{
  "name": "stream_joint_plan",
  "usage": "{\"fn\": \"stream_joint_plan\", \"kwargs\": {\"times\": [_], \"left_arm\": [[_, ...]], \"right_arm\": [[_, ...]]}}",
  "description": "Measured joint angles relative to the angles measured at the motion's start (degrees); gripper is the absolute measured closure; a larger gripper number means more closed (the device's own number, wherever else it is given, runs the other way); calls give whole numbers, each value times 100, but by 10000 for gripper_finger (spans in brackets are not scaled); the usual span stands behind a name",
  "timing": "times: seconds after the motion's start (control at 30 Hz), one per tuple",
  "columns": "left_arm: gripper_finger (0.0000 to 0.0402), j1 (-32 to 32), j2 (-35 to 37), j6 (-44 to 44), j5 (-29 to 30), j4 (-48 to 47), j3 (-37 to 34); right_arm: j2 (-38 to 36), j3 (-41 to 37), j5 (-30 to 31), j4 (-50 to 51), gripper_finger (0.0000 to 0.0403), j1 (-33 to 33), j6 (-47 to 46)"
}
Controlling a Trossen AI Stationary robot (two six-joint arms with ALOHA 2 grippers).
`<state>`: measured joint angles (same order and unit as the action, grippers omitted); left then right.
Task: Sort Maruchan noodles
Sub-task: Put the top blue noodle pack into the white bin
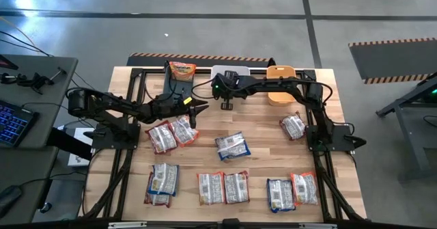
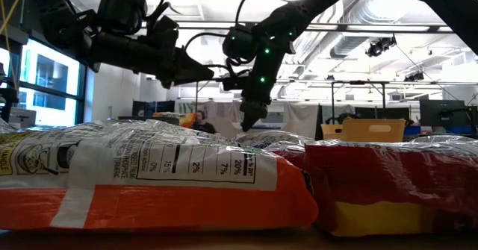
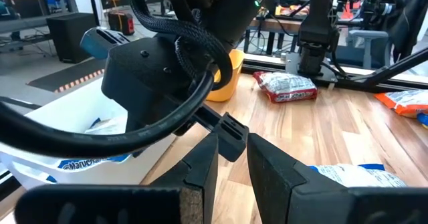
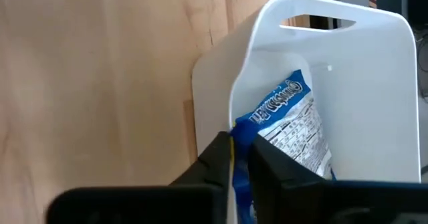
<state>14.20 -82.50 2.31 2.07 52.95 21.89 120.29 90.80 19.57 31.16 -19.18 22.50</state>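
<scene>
Right wrist view looks down into the white bin (image 4: 348, 70), where a blue Maruchan packet (image 4: 287, 127) leans against the inner wall; the right claw (image 4: 239, 158) has its fingers nearly together, pinching that packet's blue edge at the bin's rim. Seen from the high view, this claw (image 1: 226, 104) hangs at the far middle of the worktop (image 1: 266, 130), beside the orange bin (image 1: 280, 85). An orange packet (image 1: 181, 70) sits at the far left edge, in a dark grey bin. The left claw (image 1: 199, 108), narrow and holding nothing, hovers above two packets (image 1: 172, 132) lying silver side up. The other Maruchan noodles (image 1: 232, 145) lie spread flat over the worktop, mostly along the near edge.
</scene>
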Motion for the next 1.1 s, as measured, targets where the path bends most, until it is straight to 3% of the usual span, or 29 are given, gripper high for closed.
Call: {"fn": "stream_joint_plan", "kwargs": {"times": [0.2,0.73,0.93,1.1], "left_arm": [[332,0,0,0,0,-2,-2],[332,0,0,2,0,-55,-2],[332,2,0,2,0,-79,0],[332,0,0,2,2,-83,0]], "right_arm": [[-73,0,72,53,395,3,-62],[-330,0,-714,214,403,-13,-858],[-343,0,-564,158,403,-13,-1046],[-377,0,-104,63,403,-17,-1285]]}}
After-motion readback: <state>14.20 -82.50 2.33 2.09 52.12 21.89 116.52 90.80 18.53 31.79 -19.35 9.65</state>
